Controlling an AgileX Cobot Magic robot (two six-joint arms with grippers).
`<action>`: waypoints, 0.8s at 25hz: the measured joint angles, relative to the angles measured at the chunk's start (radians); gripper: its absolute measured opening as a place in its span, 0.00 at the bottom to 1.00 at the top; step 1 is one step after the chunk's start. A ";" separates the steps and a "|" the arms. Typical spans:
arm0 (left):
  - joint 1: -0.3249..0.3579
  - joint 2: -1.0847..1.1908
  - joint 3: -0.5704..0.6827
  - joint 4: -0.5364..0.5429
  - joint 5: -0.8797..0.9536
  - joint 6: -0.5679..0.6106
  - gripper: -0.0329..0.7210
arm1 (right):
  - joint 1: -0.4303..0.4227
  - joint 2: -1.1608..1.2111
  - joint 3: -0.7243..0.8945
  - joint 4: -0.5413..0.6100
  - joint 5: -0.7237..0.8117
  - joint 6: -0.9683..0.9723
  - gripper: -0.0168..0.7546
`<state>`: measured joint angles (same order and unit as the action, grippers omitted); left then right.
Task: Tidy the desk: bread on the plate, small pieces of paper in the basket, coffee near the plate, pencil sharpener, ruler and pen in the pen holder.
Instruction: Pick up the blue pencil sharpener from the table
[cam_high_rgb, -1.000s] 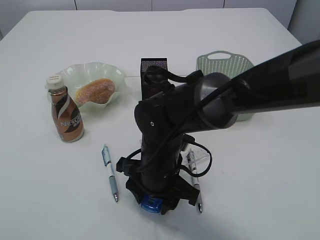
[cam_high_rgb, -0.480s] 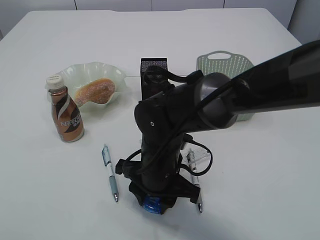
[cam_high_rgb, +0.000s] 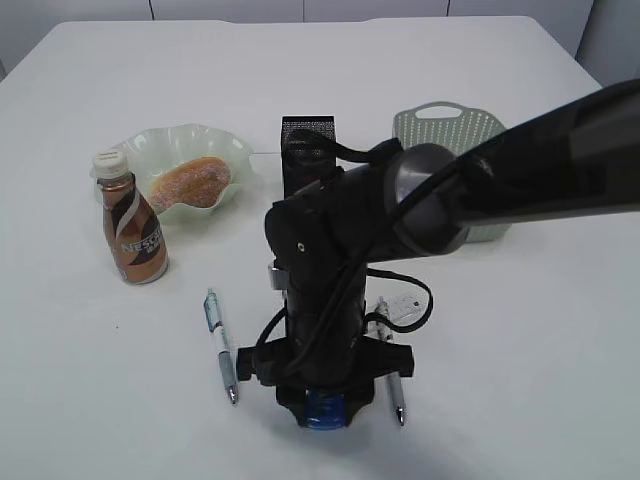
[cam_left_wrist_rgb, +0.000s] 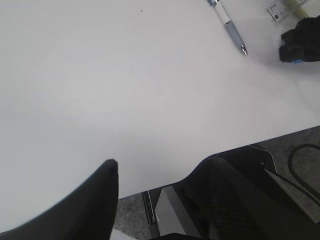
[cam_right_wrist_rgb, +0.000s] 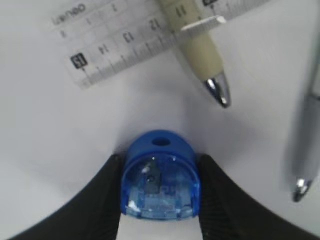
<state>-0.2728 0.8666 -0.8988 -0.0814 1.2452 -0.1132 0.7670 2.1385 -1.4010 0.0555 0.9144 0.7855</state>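
Note:
My right gripper (cam_right_wrist_rgb: 159, 187) is shut on the blue pencil sharpener (cam_right_wrist_rgb: 160, 175), one finger pressing each side, low over the desk (cam_high_rgb: 90, 400) near its front edge. The sharpener (cam_high_rgb: 325, 412) just shows under the arm. A whitish ruler (cam_right_wrist_rgb: 125, 47) lies past it with a cream pen (cam_right_wrist_rgb: 200, 50) across it and a silver pen (cam_right_wrist_rgb: 307, 135) to the right. Another pen (cam_high_rgb: 220, 345) lies left of the arm. The bread (cam_high_rgb: 190, 182) sits in the plate (cam_high_rgb: 225, 140), with the coffee (cam_high_rgb: 133, 232) beside it. My left gripper (cam_left_wrist_rgb: 162, 167) hangs open and holds nothing at the desk's near edge. The small pieces of paper are out of view.
The black pen holder (cam_high_rgb: 307, 128) stands behind my right arm, which hides most of it. The grey-green basket (cam_high_rgb: 445, 125) is at the back right. The desk's front edge and the floor show below my left gripper.
My right gripper's fingers have closed in onto the pencil sharpener, and the wrist has turned and shifted slightly to the right. The left arm has not moved.

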 joint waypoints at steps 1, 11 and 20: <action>0.000 0.000 0.000 0.001 0.000 0.000 0.61 | 0.000 0.002 -0.006 -0.018 0.031 -0.031 0.45; 0.000 0.000 0.000 0.001 0.000 0.000 0.61 | 0.000 0.009 -0.223 -0.040 0.165 -0.383 0.45; 0.000 0.000 0.000 0.001 0.000 0.000 0.61 | 0.000 -0.018 -0.331 -0.064 0.179 -0.640 0.45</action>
<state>-0.2728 0.8666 -0.8988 -0.0808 1.2452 -0.1132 0.7670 2.1204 -1.7316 -0.0088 1.0936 0.1454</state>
